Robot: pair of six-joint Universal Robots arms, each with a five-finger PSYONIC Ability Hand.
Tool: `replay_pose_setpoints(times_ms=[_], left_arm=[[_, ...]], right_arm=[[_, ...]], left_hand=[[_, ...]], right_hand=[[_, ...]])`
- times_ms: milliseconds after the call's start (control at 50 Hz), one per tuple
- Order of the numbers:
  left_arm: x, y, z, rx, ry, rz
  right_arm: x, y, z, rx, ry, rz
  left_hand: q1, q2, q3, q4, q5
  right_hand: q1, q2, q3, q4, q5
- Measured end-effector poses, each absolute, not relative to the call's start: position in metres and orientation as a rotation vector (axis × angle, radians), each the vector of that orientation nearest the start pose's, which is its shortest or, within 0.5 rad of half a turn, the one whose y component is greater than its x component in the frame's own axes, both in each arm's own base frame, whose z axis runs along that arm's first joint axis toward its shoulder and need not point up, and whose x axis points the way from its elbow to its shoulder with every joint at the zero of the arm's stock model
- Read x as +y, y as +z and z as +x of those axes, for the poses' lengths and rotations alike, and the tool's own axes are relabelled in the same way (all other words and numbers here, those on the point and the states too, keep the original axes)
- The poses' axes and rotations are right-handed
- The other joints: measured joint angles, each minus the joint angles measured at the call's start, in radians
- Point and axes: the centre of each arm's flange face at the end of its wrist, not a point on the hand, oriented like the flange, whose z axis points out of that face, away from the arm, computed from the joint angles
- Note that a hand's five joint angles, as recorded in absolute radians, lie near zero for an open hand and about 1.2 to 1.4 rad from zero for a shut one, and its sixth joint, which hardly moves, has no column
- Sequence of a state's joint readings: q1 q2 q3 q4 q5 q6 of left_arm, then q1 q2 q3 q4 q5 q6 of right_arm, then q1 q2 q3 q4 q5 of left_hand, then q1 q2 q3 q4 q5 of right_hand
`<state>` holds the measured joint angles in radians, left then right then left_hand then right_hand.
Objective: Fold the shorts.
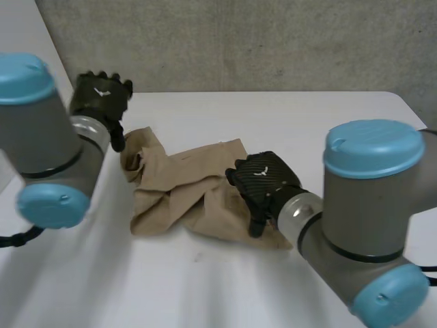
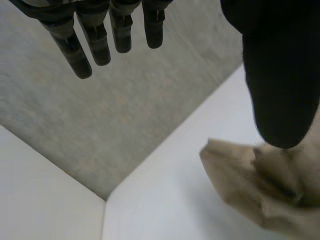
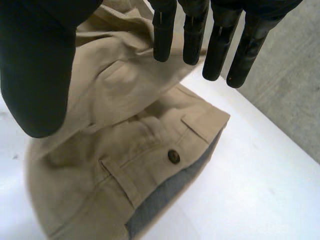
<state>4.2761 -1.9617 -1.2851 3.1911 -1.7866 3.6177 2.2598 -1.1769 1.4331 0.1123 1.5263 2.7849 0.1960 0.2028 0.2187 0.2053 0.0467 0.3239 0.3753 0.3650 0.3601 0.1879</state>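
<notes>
While the tan shorts (image 1: 184,195) lie crumpled in a loose heap on the white table (image 1: 321,116), the right hand (image 1: 263,181) sits over the end of the shorts on the robot's right. Its fingers (image 3: 219,50) are straight and spread from the thumb, gripping nothing; whether it touches the cloth I cannot tell. Under its palm the shorts show a belt loop (image 3: 200,122), a dark button (image 3: 173,156) and a grey inner lining. The left hand (image 1: 102,98) is just beyond the shorts' far left corner, fingers (image 2: 75,55) straight and holding nothing, thumb (image 2: 280,90) near the bunched cloth.
</notes>
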Motion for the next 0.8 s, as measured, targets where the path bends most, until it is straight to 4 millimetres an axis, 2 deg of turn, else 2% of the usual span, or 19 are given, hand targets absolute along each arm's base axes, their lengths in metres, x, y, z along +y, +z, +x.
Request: replay_pose_setpoints(times_ms=[40, 60, 120, 240, 320, 440, 560, 680, 800], left_arm=[[-0.301, 0.269, -0.265, 2.024, -2.036, 0.743], [-0.280, 0.283, -0.264, 2.041, -2.077, 0.745], [-0.255, 0.290, -0.270, 2.084, -2.118, 0.779], [-0.212, 0.290, -0.293, 2.215, -2.159, 0.887], [-0.197, 0.283, -0.309, 2.301, -2.167, 0.932], [-0.186, 0.267, -0.336, 2.451, -2.151, 0.942], [-0.180, 0.253, -0.357, 2.610, -2.103, 0.865], [-0.188, 0.241, -0.367, 2.715, -2.046, 0.726], [-0.202, 0.226, -0.368, 2.699, -2.000, 0.596]], right_arm=[[-0.188, 0.210, 0.329, 2.082, -1.627, -1.240], [-0.186, 0.213, 0.320, 2.109, -1.614, -1.229], [-0.185, 0.215, 0.310, 2.138, -1.611, -1.211], [-0.181, 0.213, 0.296, 2.185, -1.599, -1.181], [-0.178, 0.206, 0.288, 2.218, -1.578, -1.145], [-0.175, 0.190, 0.279, 2.268, -1.529, -1.032], [-0.171, 0.175, 0.275, 2.290, -1.495, -0.972], [-0.169, 0.162, 0.275, 2.294, -1.480, -0.978], [-0.169, 0.151, 0.277, 2.296, -1.474, -0.988]], left_hand=[[0.000, 0.000, 0.000, 0.000, 0.000], [0.000, 0.000, 0.000, 0.000, 0.000], [0.000, 0.000, 0.000, 0.000, 0.000], [0.000, 0.000, 0.000, 0.000, 0.000], [0.005, 0.003, 0.001, 0.002, 0.001], [0.037, 0.036, 0.012, 0.027, 0.016], [0.051, 0.045, 0.020, 0.041, 0.029], [0.051, 0.053, 0.020, 0.041, 0.029], [0.051, 0.053, 0.020, 0.041, 0.029]], right_hand=[[0.000, 0.000, 0.000, 0.000, 0.000], [0.000, 0.000, 0.000, 0.000, 0.000], [0.000, 0.000, 0.000, 0.000, 0.000], [0.000, 0.000, 0.000, 0.000, 0.001], [-0.029, -0.027, -0.031, -0.029, 0.001], [-0.050, -0.057, -0.064, -0.050, 0.001], [-0.050, -0.057, -0.064, -0.050, 0.001], [-0.050, -0.057, -0.064, -0.050, 0.001], [-0.050, -0.057, -0.064, -0.050, 0.001]])
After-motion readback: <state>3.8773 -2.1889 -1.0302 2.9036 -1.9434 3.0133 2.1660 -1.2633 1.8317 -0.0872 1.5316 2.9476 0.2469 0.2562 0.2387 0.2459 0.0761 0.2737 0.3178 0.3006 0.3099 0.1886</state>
